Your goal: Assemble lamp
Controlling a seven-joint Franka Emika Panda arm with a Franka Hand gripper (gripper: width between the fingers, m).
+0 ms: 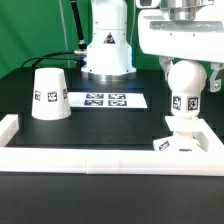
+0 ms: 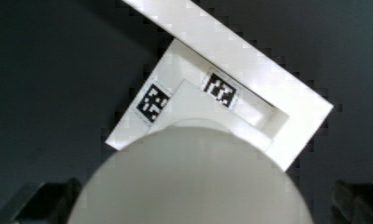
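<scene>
My pincer (image 1: 187,75) straddles the round head of the bulb (image 1: 184,92), one finger on each side. In the wrist view the fingers (image 2: 46,203) sit at the bulb's flanks with a thin dark margin, so the pads do not clamp it but merely bracket it.

The bulb stands upright with its neck down on the square base (image 1: 181,141), directly above the base's centre. I judge that this alignment serves to seat the neck into the base.

The base lies against the white rail (image 1: 90,157) at the exterior view's right, probably so the rail braces it against sliding.

The shade (image 1: 50,95) rests mouth-down, well apart at the exterior view's left, not yet fitted.

The table (image 1: 110,125) is matte black. The marker board (image 1: 105,100) lies flat between the shade and the bulb. The background is dark green.
</scene>
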